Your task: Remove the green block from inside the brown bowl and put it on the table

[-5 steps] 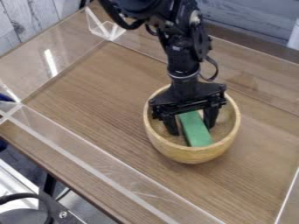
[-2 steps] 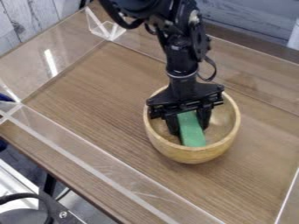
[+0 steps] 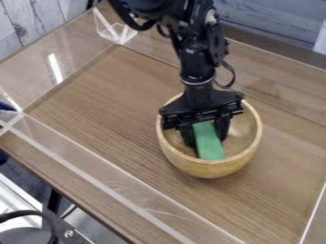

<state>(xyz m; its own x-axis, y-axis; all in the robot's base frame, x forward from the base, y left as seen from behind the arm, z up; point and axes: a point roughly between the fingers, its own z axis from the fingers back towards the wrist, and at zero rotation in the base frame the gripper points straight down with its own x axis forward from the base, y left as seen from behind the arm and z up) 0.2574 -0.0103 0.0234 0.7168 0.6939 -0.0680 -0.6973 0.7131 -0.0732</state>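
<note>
Clear acrylic walls (image 3: 76, 157) run along the edges of the surface (image 3: 109, 105): one long wall on the camera side of the gripper (image 3: 201, 122), another behind the arm, with a further panel on the right side of the frame. Between the gripper and the near wall lies a broad strip of bare wood grain, and more open room stretches away to the left of the gripper. To its right the free surface is narrower.

Count: one brown bowl (image 3: 234, 157), one green block (image 3: 209, 143), one arm (image 3: 192, 43), one gripper.

The bowl sits directly under the gripper, well apart from every wall. Green block lies inside the bowl, tilted, its far end up between the gripper's fingers (image 3: 170, 124) and its near end resting low toward the front of the bowl's interior.

The arm comes in from the top of the frame, black, with its last link standing near vertical above the bowl. The gripper points straight down, its tips below the rim and inside the bowl. The jaws straddle the upper end of the block and are clamped on it. Block is not lifted; its lower end appears to touch the bowl's inner wall.
</note>
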